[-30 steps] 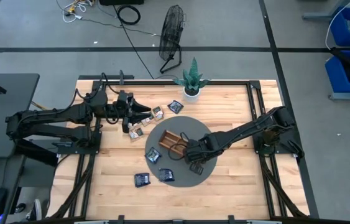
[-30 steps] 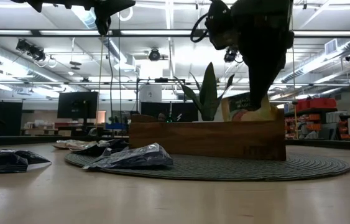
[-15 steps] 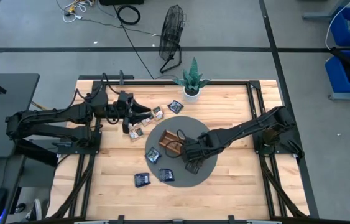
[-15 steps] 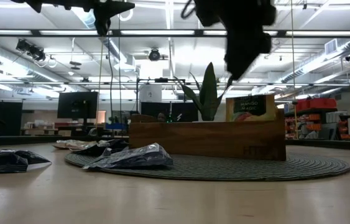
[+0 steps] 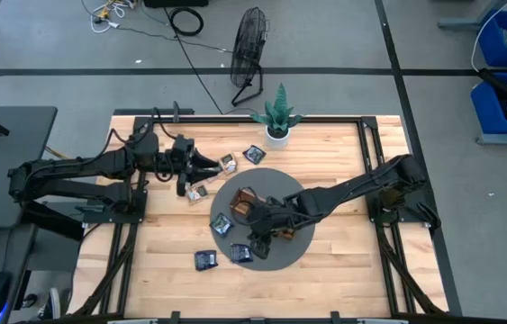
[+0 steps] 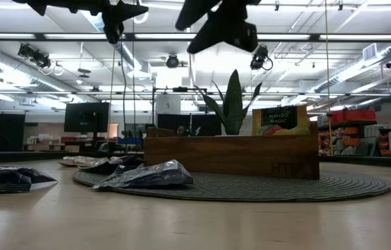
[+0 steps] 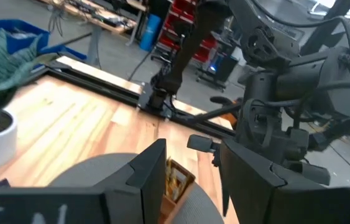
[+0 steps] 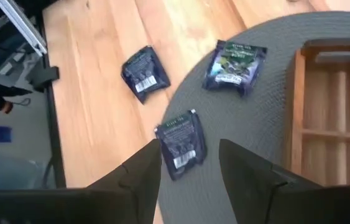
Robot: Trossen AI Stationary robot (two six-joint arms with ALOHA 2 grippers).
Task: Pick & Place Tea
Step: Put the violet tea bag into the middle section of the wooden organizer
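A yellow-orange tea sachet (image 6: 275,119) stands upright in the right end of the wooden tray (image 6: 230,157), which rests on the round grey mat (image 5: 291,254). Dark sachets lie on the mat (image 8: 235,60) (image 8: 181,142) and on the wood beside it (image 8: 145,73). Pale sachets (image 5: 228,163) (image 5: 197,192) lie near my left gripper (image 5: 210,165), which hovers open at the table's left. My right gripper (image 5: 255,236) hangs open above the mat's near-left part, slanting down, with nothing between its fingers.
A potted plant (image 5: 277,115) stands at the table's far edge. Another dark sachet (image 5: 254,155) lies just beyond the mat's far side. Bare wood stretches to the right of the mat and along the near edge.
My right gripper has opened and let go of the yellow-orange sachet, which stays standing in the tray. The gripper has then risen, tipped up to a shallower slant, and drawn toward the table's left, away from the tray.
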